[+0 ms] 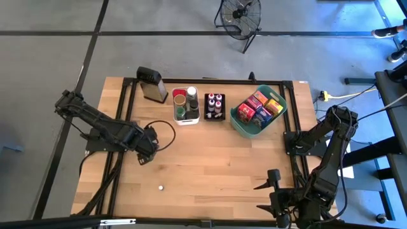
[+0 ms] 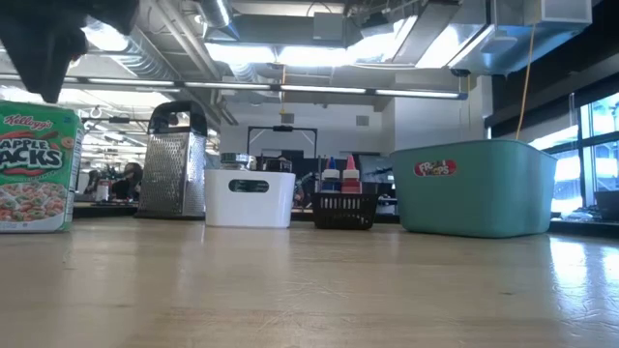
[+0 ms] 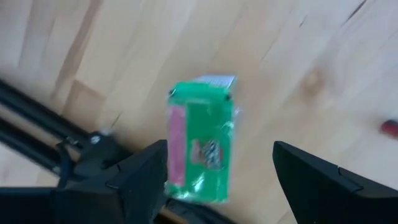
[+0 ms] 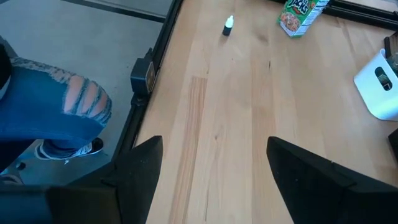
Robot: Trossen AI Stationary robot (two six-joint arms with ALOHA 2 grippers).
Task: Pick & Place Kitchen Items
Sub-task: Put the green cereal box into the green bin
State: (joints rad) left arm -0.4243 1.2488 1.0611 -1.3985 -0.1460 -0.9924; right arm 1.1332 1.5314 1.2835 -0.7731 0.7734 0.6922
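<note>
A small green Apple Jacks cereal box [image 2: 34, 164] stands upright on its bottom end at the table's left. My left gripper [image 3: 217, 180] hangs open straight above it, pointing down, one finger on either side of the box [image 3: 202, 140] and clear of it. In the high view the gripper [image 1: 144, 152] hides the box. A tiny dark bottle with a white cap [image 1: 161, 188] stands on the wood near the front edge. My right gripper [image 1: 267, 191] waits open at the front right, with nothing between its fingers [image 4: 134, 174].
Along the far side stand a metal grater [image 1: 151, 84], a white bin [image 1: 180, 121] with jars, a black tray [image 1: 206, 117] with bottles and a teal basket [image 1: 238, 124] with coloured boxes. A person's leg in jeans [image 4: 50, 106] shows beside the table's near edge.
</note>
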